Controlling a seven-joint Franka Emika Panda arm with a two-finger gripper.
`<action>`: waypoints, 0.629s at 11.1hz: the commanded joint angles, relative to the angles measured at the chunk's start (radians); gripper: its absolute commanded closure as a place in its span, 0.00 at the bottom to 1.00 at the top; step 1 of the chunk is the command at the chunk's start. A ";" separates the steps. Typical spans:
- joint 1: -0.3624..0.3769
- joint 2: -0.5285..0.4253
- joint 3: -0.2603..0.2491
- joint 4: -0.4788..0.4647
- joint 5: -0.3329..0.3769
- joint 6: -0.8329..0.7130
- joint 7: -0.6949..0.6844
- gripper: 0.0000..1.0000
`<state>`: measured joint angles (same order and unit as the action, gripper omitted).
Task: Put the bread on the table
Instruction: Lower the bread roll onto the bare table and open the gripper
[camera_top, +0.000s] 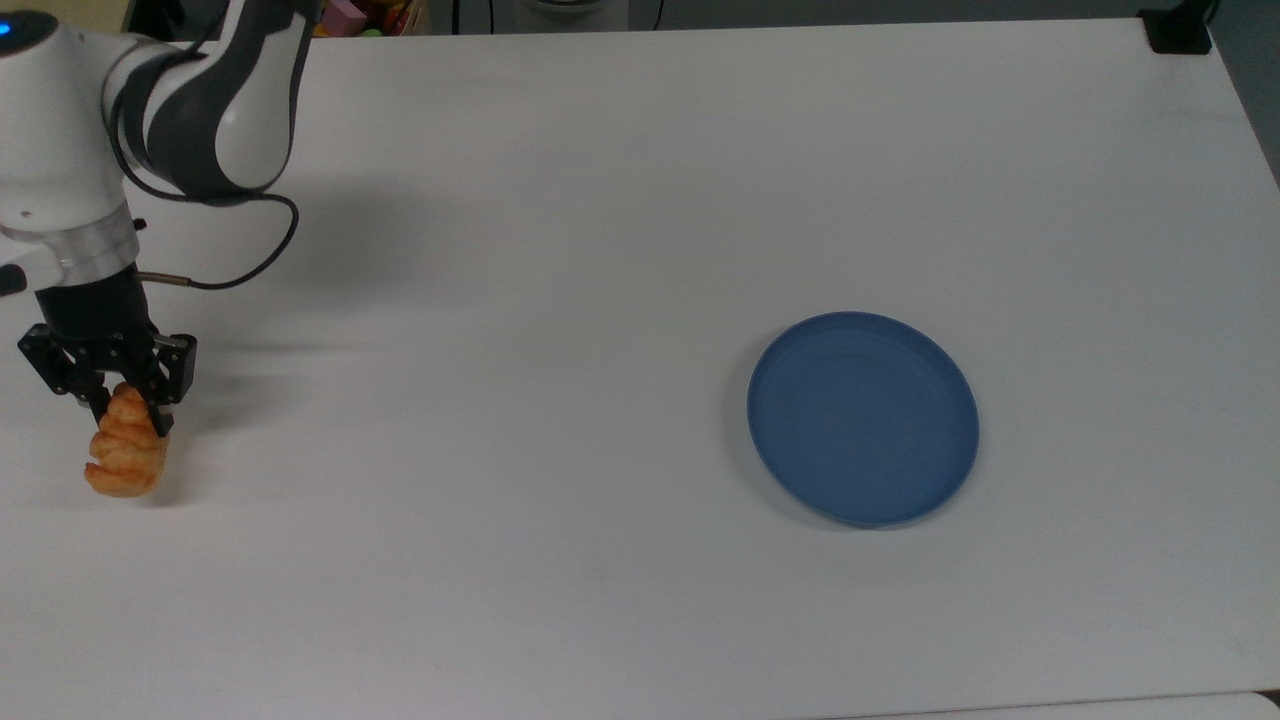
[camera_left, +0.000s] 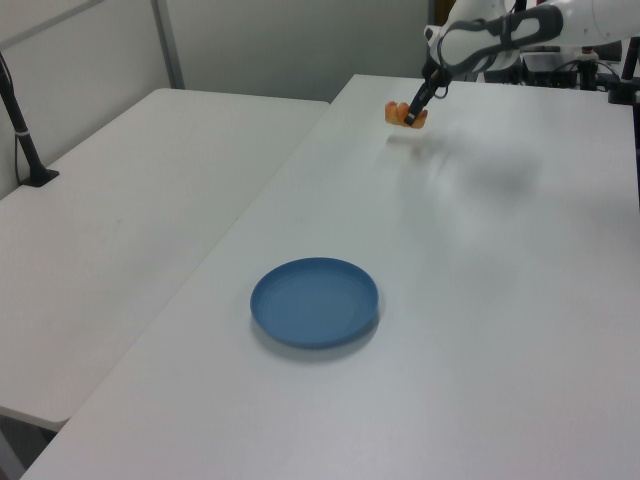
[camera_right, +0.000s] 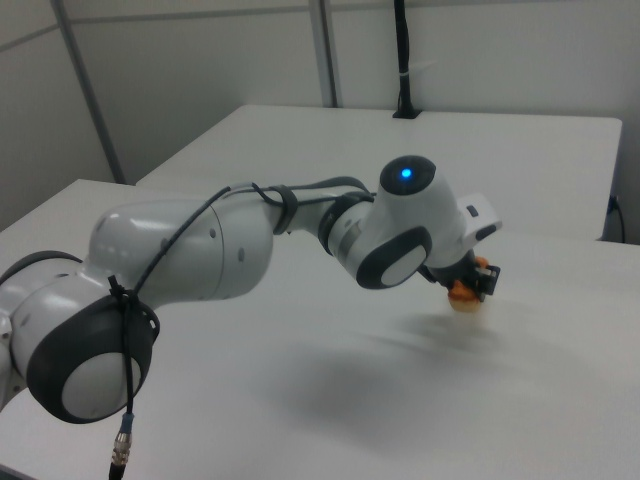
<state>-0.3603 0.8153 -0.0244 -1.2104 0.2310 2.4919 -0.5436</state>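
White and matte, the table (camera_top: 620, 200) stretches across the top view, with a second pale table butted against it in the left view. Near the top view's left edge the end effector (camera_top: 128, 420) points downward, its two black fingers closed narrowly on the upper end of the bread (camera_top: 125, 455), a small golden-orange ridged roll that hangs lengthwise below the fingertips. The bread's lower end is still a little above the table surface with a soft shadow beside it. In the left view the end effector (camera_left: 411, 112) and the bread (camera_left: 404, 115) appear at the far end of the table, and in the right view the bread (camera_right: 463, 295) peeks out orange beneath the white wrist. A round blue plate (camera_top: 863, 417) lies flat, well apart from the bread, toward the top view's right. A black cable (camera_top: 262, 252) loops from the arm's wrist over the table.
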 joint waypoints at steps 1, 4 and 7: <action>-0.014 0.079 0.008 0.031 0.011 0.089 -0.025 0.49; -0.017 0.090 0.007 0.031 0.008 0.110 -0.024 0.37; -0.014 0.036 0.007 -0.006 0.010 0.102 -0.019 0.00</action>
<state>-0.3698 0.8935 -0.0241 -1.1993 0.2309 2.5995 -0.5445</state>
